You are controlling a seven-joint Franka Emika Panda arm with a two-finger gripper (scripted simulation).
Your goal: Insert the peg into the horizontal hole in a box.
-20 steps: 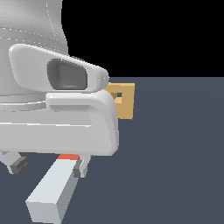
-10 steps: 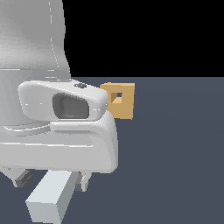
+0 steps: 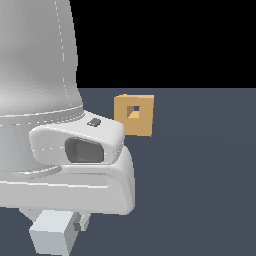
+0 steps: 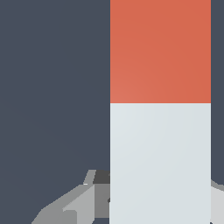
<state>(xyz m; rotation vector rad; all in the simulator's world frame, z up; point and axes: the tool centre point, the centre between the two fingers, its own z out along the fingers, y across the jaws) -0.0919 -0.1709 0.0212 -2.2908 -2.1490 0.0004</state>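
Only begun: gripper (image 3: 67,222) down astride the peg (image 4: 160,131), grip not clearly closed, cannot tell; box (image 3: 134,115) well apart, hole (image 3: 133,111) unfilled.

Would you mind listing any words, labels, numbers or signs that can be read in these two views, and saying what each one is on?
There is no readable text in either view.
The peg is plain red and grey-white, with no marking.
The box is plain tan around its hole, with no label.
The arm's white housing carries a small dark patch, too small to tell whether it holds any sign.
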